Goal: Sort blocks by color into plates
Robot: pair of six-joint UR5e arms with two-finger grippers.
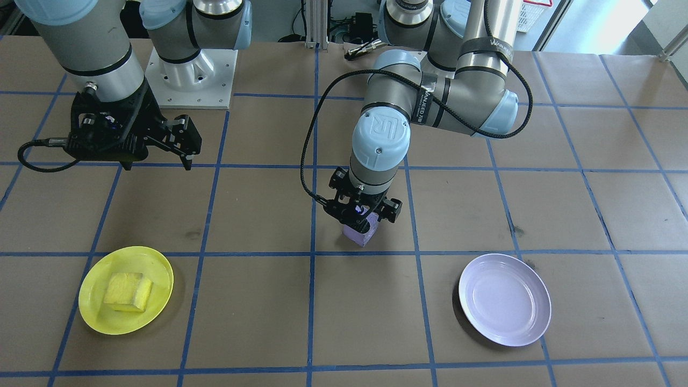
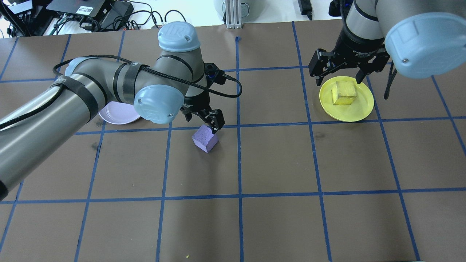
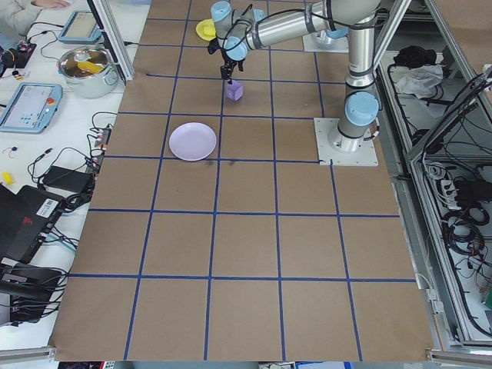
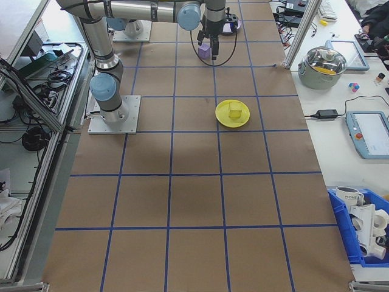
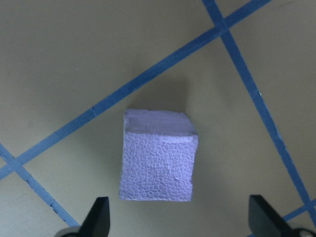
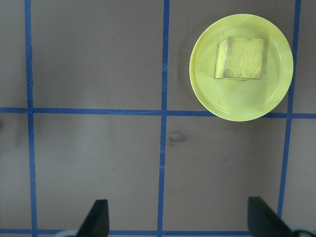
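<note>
The table is covered in brown paper marked into squares by blue tape. On the left arm a band printed "WANJEED" can be read, and a "UR" mark is moulded into its blue joint cap; on the right arm a label is seen, too small to be read. The lavender plate is seen bare on the robot's left side of the table, well apart from the yellow plate on the robot's right side. The left gripper is held straight above the purple block, which rests on the table beside a tape crossing, between the 2 plates. In the left wrist view its fingers are spread wide, 1 to each side of the block, and neither is touching it. The right gripper is held high over bare table beside the yellow plate, spread and holding nothing. The yellow block lies inside the yellow plate.
</note>
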